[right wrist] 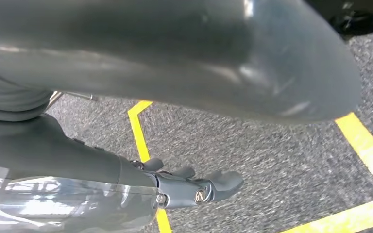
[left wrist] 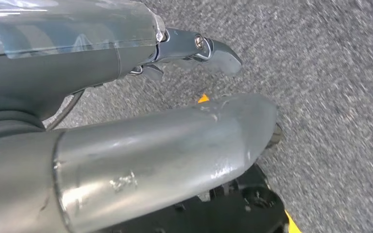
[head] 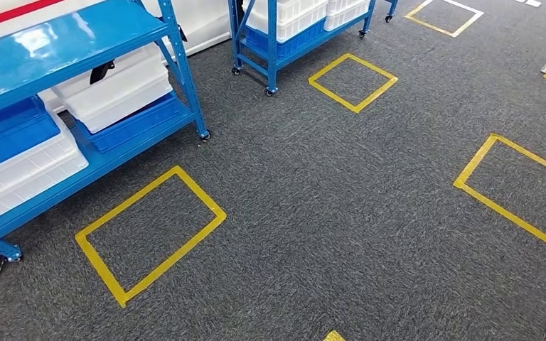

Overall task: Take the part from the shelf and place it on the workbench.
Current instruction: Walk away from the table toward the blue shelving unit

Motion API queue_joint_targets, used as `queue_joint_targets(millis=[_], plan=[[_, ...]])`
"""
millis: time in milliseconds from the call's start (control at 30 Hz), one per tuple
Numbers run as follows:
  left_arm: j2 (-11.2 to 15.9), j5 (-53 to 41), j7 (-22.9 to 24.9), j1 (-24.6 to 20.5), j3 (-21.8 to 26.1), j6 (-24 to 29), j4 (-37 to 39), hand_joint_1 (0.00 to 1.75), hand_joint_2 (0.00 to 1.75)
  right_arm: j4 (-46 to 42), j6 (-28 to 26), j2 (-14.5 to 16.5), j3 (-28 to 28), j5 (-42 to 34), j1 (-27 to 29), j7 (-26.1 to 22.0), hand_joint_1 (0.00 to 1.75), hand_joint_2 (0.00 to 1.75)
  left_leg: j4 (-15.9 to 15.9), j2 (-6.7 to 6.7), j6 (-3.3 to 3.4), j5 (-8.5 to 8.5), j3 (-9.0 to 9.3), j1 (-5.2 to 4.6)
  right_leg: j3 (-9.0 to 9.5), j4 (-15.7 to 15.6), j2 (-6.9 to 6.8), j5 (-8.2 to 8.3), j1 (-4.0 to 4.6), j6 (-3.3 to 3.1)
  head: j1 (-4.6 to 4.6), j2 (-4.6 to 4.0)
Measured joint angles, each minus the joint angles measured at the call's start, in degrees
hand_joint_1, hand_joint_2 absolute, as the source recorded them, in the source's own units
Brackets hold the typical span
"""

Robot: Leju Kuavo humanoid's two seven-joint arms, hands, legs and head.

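Grey carpet [head: 341, 213] lies nearest, yellow tape squares [head: 149, 231] at seven o'clock likely marking standing spots before the blue shelf [head: 78, 42] at ten o'clock, whose white bins [head: 117, 92] presumably hold the part; I cannot tell which. Both arms hang: left hand [left wrist: 194, 53] and right hand [right wrist: 194, 187] hold nothing, fingers loosely apart.

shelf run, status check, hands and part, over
Left hand and right hand both hold nothing, hanging over carpet. Blue shelf ahead-left, white bins on it; part not made out. Nothing blocks the path.
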Motion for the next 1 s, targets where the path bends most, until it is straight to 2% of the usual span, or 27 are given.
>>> queue_joint_targets(millis=[33, 100, 167, 200, 233, 267, 300, 333, 400, 433, 467, 533, 633, 667, 733, 800, 833, 867, 900, 933, 967, 1000], plan=[[0.0, 0.0, 0.0, 0.1, 0.0, 0.0, 0.0, 0.0, 0.0, 0.0, 0.0, 0.0, 0.0, 0.0, -0.2, 0.0, 0.0, 0.0, -0.4, -0.5, 0.34, 0.2, 0.22, 0.11, 0.23, 0.1, 0.15, -0.22, -0.09, 0.34, 0.03, 0.0], [0.0, 0.0, 0.0, 0.1, 0.0, 0.0, 0.0, 0.0, 0.0, 0.0, 0.0, 0.0, 0.0, 0.0, -0.3, 0.0, 0.0, 0.0, -1.1, -1.5, 1.14, 0.74, 0.72, 0.47, -0.56, 2.6, 2.37, -2.19, -0.26, 0.92, 0.32, 0.0], [-0.1, 0.0, 0.0, -0.1, 0.0, 0.0, 0.0, 0.0, 0.0, 0.0, 0.0, 0.0, 0.0, 0.0, -0.1, 0.0, 0.0, 0.0, -1.3, -2.49, 1.57, 1.02, 0.74, 0.57, -3.84, 9.3, 5.17, -5.86, -0.54, 1.2, 0.63, 0.0], [-0.1, 0.0, 0.0, -0.2, 0.0, 0.0, 0.0, 0.0, 0.0, 0.0, 0.0, 0.0, 0.0, 0.0, 0.0, 0.0, 0.0, 0.0, -1.3, -3.09, 1.64, 1.06, 0.64, 0.54, -5.75, 13.0, 5.75, -7.25, -0.62, 1.31, 0.69, 0.0], [-0.1, 0.0, 0.0, -0.2, 0.0, 0.0, 0.0, 0.0, 0.0, 0.0, 0.0, 0.0, 0.0, 0.0, 0.0, 0.0, 0.0, 0.0, -1.2, -3.76, 1.63, 1.06, 0.61, 0.51, -7.06, 15.3, 5.95, -7.54, -0.68, 1.41, 0.7, 0.0], [-0.1, -0.1, 0.0, -0.1, 0.0, 0.0, 0.0, 0.0, 0.0, 0.0, 0.0, -0.1, 0.0, 0.0, 0.1, 0.0, 0.0, 0.0, -1.1, -4.47, 1.59, 1.03, 0.63, 0.51, -7.46, 15.6, 6.02, -6.71, -0.73, 1.46, 0.7, 0.0], [-0.1, -0.1, 0.0, -0.1, 0.0, 0.0, 0.0, 0.0, 0.0, 0.0, 0.0, -0.1, 0.0, 0.0, 0.1, 0.0, 0.0, 0.0, -1.0, -5.2, 1.51, 0.98, 0.69, 0.54, -6.83, 13.7, 6.16, -4.86, -0.8, 1.47, 0.71, 0.0], [-0.1, -0.2, -0.1, -0.1, 0.0, 0.0, 0.0, 0.0, 0.0, 0.0, 0.0, -0.1, 0.0, 0.0, 0.2, -0.1, 0.0, 0.0, -0.9, -5.9, 1.38, 0.9, 0.75, 0.57, -5.34, 10.0, 6.71, -2.45, -0.92, 1.43, 0.72, 0.0], [-0.1, -0.4, -0.3, -0.1, 0.0, 0.0, 0.0, 0.0, 0.0, 0.0, 0.0, -0.2, 0.0, 0.0, 0.3, -0.1, 0.0, 0.0, -0.4, -7.17, 0.85, 0.65, 0.5, 0.52, -2.55, 3.3, 9.1, 0.6, -1.17, 1.22, 0.74, 0.0], [-0.1, -0.4, -0.4, -0.2, 0.0, 0.1, 0.0, 0.0, 0.0, 0.0, 0.0, -0.2, 0.0, 0.0, 0.3, -0.2, 0.0, 0.0, -0.2, -7.7, 0.5, 0.58, 0.26, 0.5, -1.89, 1.5, 9.97, 1.12, -1.18, 1.07, 0.74, 0.0], [-0.1, -0.5, -0.4, -0.2, 0.0, 0.1, 0.0, 0.0, 0.0, 0.0, 0.0, -0.3, 0.0, 0.0, 0.3, -0.2, 0.0, 0.0, -0.1, -8.23, 0.09, 0.57, -0.04, 0.5, -1.75, 0.9, 10.3, 1.01, -1.07, 0.84, 0.73, 0.0], [-0.1, -0.5, -0.5, -0.1, 0.0, 0.1, 0.0, 0.0, 0.0, 0.0, 0.0, -0.3, 0.0, 0.0, 0.1, -0.2, 0.0, 0.0, 0.0, -8.79, -0.67, 0.57, -0.36, 0.67, -1.67, 0.7, 9.07, 1.16, -0.94, 0.15, 0.71, 0.0], [0.0, -0.7, -0.5, 0.0, 0.0, 0.0, 0.0, 0.0, 0.0, 0.0, 0.0, -0.3, 0.0, 0.0, 0.1, -0.3, 0.0, 0.0, 2.3, -5.87, -1.35, -1.11, -1.3, 0.75, -1.3, 0.0, 7.49, 1.46, -1.14, -0.95, 0.26, 0.0], [0.0, -0.8, -0.5, -0.1, 0.0, 0.0, 0.0, 0.0, 0.0, 0.0, 0.0, -0.3, 0.0, 0.0, 0.1, -0.3, 0.0, 0.0, 3.0, -5.04, -1.43, -1.62, -1.62, 0.73, -1.26, -0.1, 7.34, 1.45, -1.13, -1.08, 0.1, 0.0], [0.0, -0.8, -0.5, -0.1, 0.0, 0.0, 0.0, 0.0, 0.0, 0.0, 0.0, -0.3, 0.0, 0.0, 0.1, -0.3, 0.0, 0.0, 3.3, -4.84, -1.46, -1.85, -1.81, 0.74, -1.25, -0.1, 7.26, 1.44, -1.12, -1.16, 0.05, 0.0], [0.0, -0.8, -0.5, -0.2, 0.0, 0.0, 0.0, 0.0, 0.0, 0.0, 0.0, -0.3, -0.1, 0.0, 0.2, -0.3, 0.0, 0.0, 5.0, -4.32, -1.57, -2.83, -2.63, 0.78, -1.27, -0.1, 6.92, 1.42, -1.04, -1.26, 0.0, 0.0], [0.0, -0.9, -0.5, -0.3, 0.0, 0.0, 0.0, 0.0, 0.0, 0.0, 0.0, -0.3, -0.1, 0.0, 0.3, -0.3, 0.0, 0.0, 8.6, -3.79, -1.78, -4.18, -4.36, 0.86, -1.27, -0.1, 6.05, 1.33, -0.92, -1.36, -0.03, 0.0], [0.0, -0.9, -0.5, -0.3, 0.0, 0.0, 0.0, 0.0, 0.0, 0.0, 0.0, -0.4, -0.2, 0.0, 0.3, -0.3, 0.0, 0.0, 10.1, -3.19, -1.93, -4.31, -5.07, 0.93, -1.19, 0.0, 4.9, 1.16, -0.79, -1.39, -0.06, 0.0], [0.0, -0.9, -0.5, -0.3, 0.0, 0.0, 0.0, 0.0, 0.0, 0.0, 0.1, -0.4, -0.3, 0.0, 0.3, -0.3, 0.0, 0.0, 9.8, -2.45, -1.97, -3.54, -4.8, 0.96, -1.04, 0.1, 3.72, 0.96, -0.69, -1.33, -0.05, 0.0], [0.0, -1.0, -0.5, -0.3, 0.0, 0.0, 0.0, 0.0, 0.0, 0.0, 0.1, -0.4, -0.3, 0.0, 0.2, -0.2, 0.0, 0.0, 8.2, -1.08, -1.86, -2.51, -3.87, 0.92, -0.82, 0.2, 2.45, 0.7, -0.55, -1.2, -0.06, 0.0], [0.0, -1.0, -0.5, -0.4, 0.0, 0.0, 0.0, 0.0, 0.0, 0.0, 0.2, -0.4, -0.3, 0.0, 0.2, -0.3, 0.0, 0.0, 3.9, -0.08, -1.47, -0.69, -1.7, 0.72, -0.61, 0.2, 1.75, 0.45, -0.43, -0.92, -0.03, 0.0], [0.0, -1.0, -0.5, -0.5, 0.0, 0.0, 0.0, 0.0, 0.0, 0.0, 0.3, -0.4, -0.3, 0.0, 0.1, -0.3, 0.0, 0.0, 1.5, 0.64, -1.07, -0.01, -0.58, 0.51, -0.44, 0.3, 1.25, 0.28, -0.32, -0.61, 0.0, 0.0]])
